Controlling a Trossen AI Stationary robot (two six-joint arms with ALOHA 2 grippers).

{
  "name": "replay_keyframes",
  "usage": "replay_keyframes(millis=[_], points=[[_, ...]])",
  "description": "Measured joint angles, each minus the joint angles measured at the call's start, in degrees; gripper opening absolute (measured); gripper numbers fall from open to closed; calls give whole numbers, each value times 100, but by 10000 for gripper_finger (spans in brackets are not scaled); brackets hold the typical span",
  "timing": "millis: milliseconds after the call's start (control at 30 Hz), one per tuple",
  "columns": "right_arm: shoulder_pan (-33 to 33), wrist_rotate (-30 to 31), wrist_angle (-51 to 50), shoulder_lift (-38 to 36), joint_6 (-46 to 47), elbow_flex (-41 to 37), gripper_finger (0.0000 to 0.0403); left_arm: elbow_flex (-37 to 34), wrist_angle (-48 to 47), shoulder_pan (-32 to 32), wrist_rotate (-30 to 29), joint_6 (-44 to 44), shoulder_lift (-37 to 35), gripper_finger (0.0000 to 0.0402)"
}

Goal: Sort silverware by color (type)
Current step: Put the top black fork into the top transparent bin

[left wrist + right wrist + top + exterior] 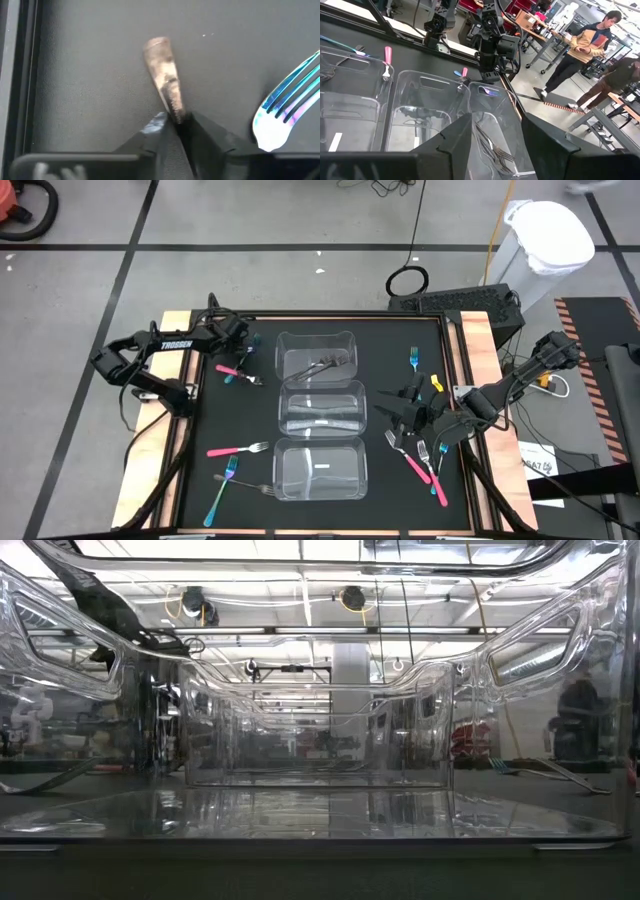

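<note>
At the far left of the black table mat (200, 420), the left gripper (243, 344) is lowered to the surface, and its dark fingers (155, 137) are seen narrowed around the end of a dark grey metal fork handle (164, 80). Just beside it lie a pink-handled fork (236, 372) and an iridescent blue-teal fork (287, 107).

At the near left, another pink-handled fork with silver tines (238, 449) and a teal-handled fork (222, 488) are laid on the mat.

Down the middle, three clear rectangular plastic containers are set in a row. Dark grey forks (322, 365) are held in the far container (315, 340).

To the right, the right gripper (408, 408) is held above the mat with its fingers (547, 142) partly spread and nothing between them. Near it lie a small teal fork (414, 360), a pink-handled fork (410, 460) and a blue-handled fork (433, 475).
</note>
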Motion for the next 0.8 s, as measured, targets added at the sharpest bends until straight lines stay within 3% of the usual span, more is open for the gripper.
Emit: replay_keyframes(millis=[167, 800], points=[[0, 0, 0, 0, -1, 0, 167, 0, -7, 0, -15, 2, -2, 14], [0, 0, 0, 0, -2, 0, 167, -19, -220, -98, 140, 367, -238, 13]])
